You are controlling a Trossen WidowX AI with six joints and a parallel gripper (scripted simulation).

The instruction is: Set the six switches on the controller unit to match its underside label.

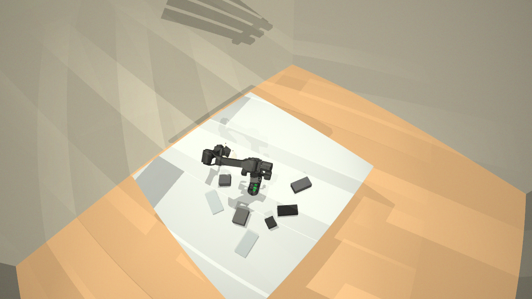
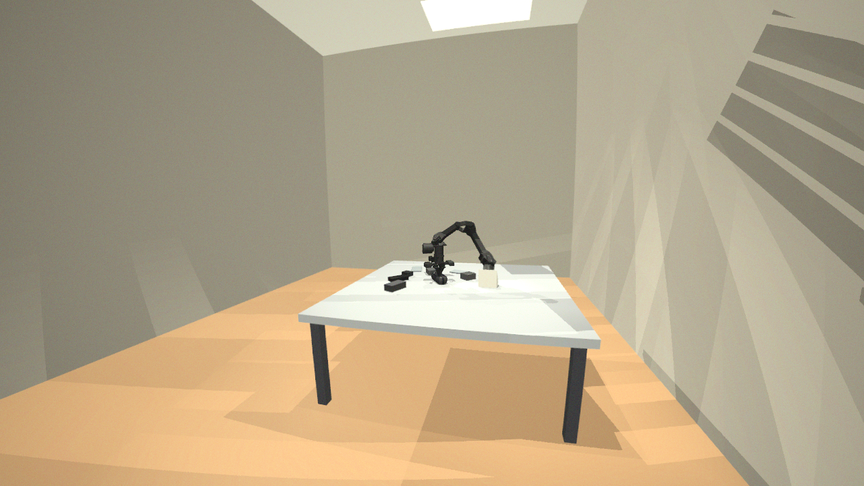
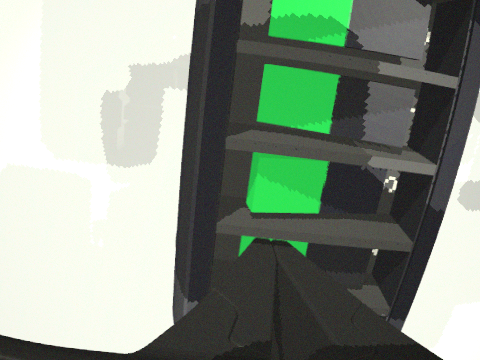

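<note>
The dark grey controller unit sits on its base on the bench, its label hidden. My gripper is shut and empty, pointing down over the unit. Its fingertips overlap the green end of the lowest switch in the wrist view, hiding much of it; contact is unclear. The green end just above shows a side face and looks raised. Two more green ends show further up, their tilt hard to tell. The numbers are cut off or unreadable, and the remaining switches are out of the wrist view.
Dark blocks and pale flat plates lie around the unit on the white bench. The arm's cream base stands to the right in the exterior view.
</note>
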